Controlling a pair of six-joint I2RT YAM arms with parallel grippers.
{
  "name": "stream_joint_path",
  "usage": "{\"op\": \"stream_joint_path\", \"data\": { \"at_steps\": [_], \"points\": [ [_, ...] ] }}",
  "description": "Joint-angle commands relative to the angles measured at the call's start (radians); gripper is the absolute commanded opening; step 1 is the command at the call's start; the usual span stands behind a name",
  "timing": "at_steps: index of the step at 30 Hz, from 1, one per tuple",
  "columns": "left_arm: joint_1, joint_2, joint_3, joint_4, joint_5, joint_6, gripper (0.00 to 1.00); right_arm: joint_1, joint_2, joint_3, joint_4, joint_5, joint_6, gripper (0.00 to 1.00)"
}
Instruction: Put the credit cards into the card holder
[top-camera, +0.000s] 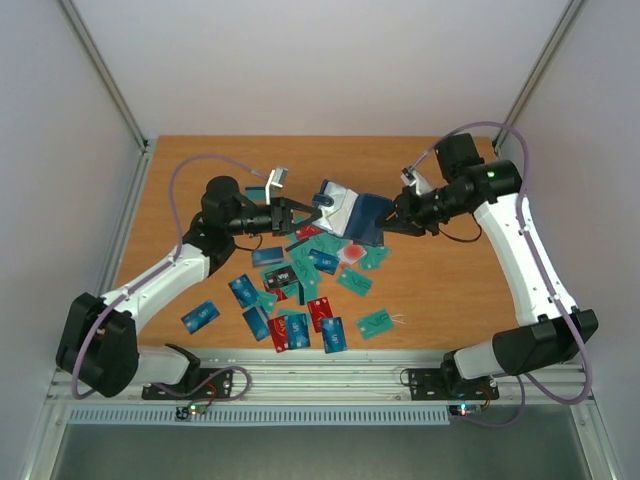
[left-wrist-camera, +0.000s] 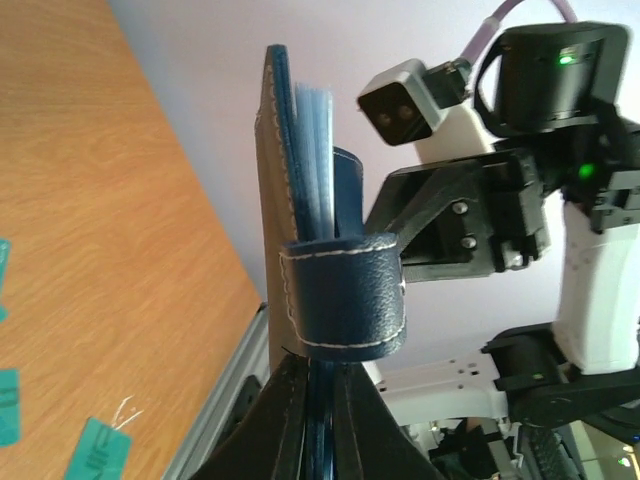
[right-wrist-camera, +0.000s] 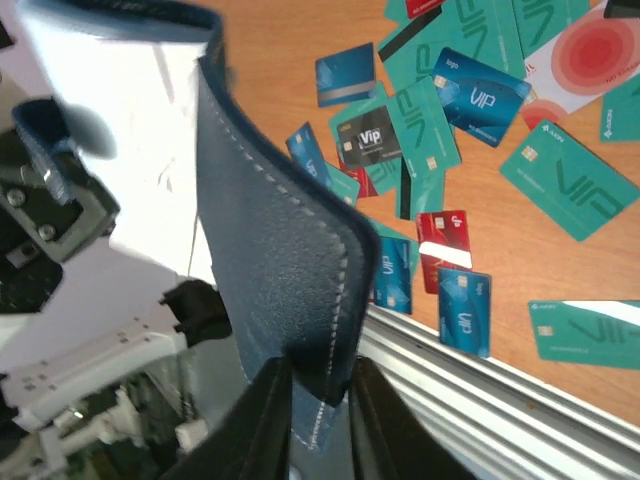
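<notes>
Hanging above bench centre: card holder, long axis spanning left end effector, clamped on one end, and right end effector, astride the other, grip unclear. Below, toward the near edge, credit cards lie nearer the left one.

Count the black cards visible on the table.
1: the black card lies face up in the scattered pile, beside teal cards. Others may be hidden under overlapping cards.

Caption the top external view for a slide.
Left claw grips card holder, right claw straddles it, above scattered credit cards.
</notes>
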Motion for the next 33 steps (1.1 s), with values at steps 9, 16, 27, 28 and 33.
{"op": "stream_joint_path", "data": {
  "at_steps": [9,16,27,28,33],
  "points": [
    [-0.027,-0.004,0.034,-0.07,-0.007,0.106,0.0,0.045,-0.09,-0.181,0.278,-0.159,0.159,0.1],
    [-0.031,-0.015,0.023,-0.043,0.012,0.1,0.08,0.044,-0.117,-0.223,0.288,-0.157,0.156,0.01],
    [-0.046,0.013,-0.027,0.132,0.018,-0.004,0.15,0.044,-0.116,-0.214,0.251,-0.209,0.077,0.01],
    [-0.049,0.013,-0.026,0.12,0.014,0.001,0.13,0.044,-0.118,-0.211,0.25,-0.21,0.076,0.01],
    [-0.076,0.007,0.009,-0.058,-0.035,0.113,0.11,0.044,-0.125,-0.215,0.254,-0.221,0.071,0.01]
  ]
}}
